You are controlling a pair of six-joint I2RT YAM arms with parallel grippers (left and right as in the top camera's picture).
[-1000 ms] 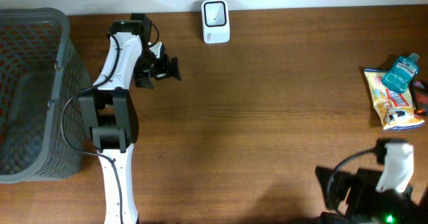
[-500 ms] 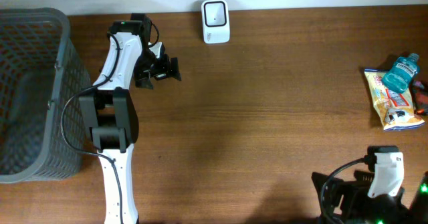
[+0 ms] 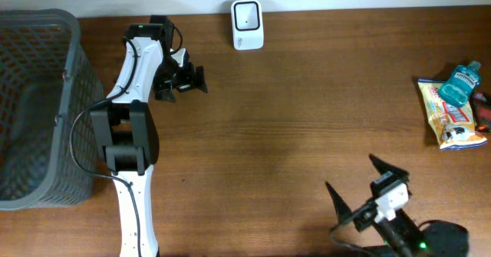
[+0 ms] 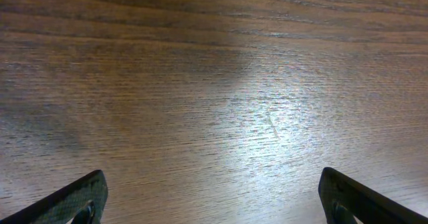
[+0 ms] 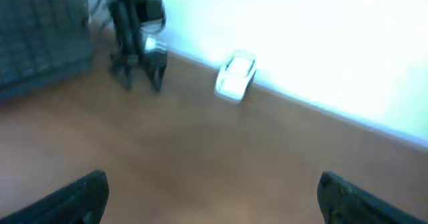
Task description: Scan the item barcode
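Looking at your right gripper (image 3: pixel 360 184), jaws wide and empty, high above the near edge: the snack packet (image 3: pixel 449 119) with the mouthwash bottle (image 3: pixel 459 81) lies far-right of it, long axis running away from you. Left gripper (image 3: pixel 188 79), also open, sits well apart.

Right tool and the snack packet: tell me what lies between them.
Only bare wood table between the right tool and the snack packet, per the overhead view.

Glossy wooden table (image 3: pixel 291 119) against white wall (image 5: pixel 321 37)
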